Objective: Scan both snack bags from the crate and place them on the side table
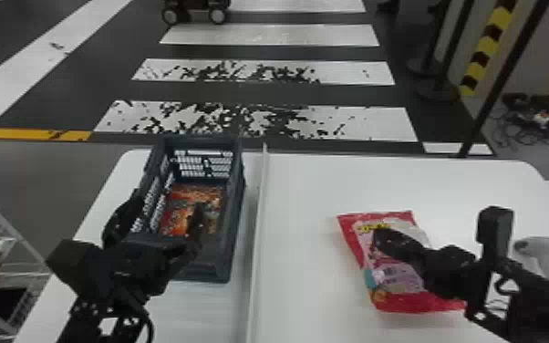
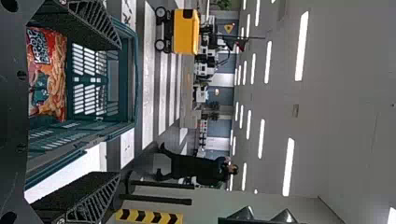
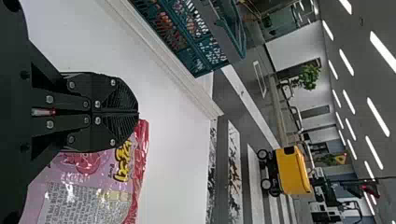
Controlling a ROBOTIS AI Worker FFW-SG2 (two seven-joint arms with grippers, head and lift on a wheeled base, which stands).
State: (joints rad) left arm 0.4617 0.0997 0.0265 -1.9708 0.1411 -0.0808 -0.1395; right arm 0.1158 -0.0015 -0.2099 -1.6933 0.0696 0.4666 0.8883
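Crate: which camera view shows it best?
The head view: the crate shows almost whole there, walls and inside, though the left gripper hides part of it. The left wrist view looks into it, at the orange bag and one end wall; the right wrist view catches part of its slotted outside.

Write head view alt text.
Left end effector, open, at a dark crate holding an orange snack bag; right end effector holding a red-and-pink snack bag over the white table, with a pale scanner to its right. A divider separates the bags.

The pink bag (image 1: 399, 280) is glossy; the crate (image 1: 212, 270) matt plastic; the tabletop (image 1: 447, 187) smooth.
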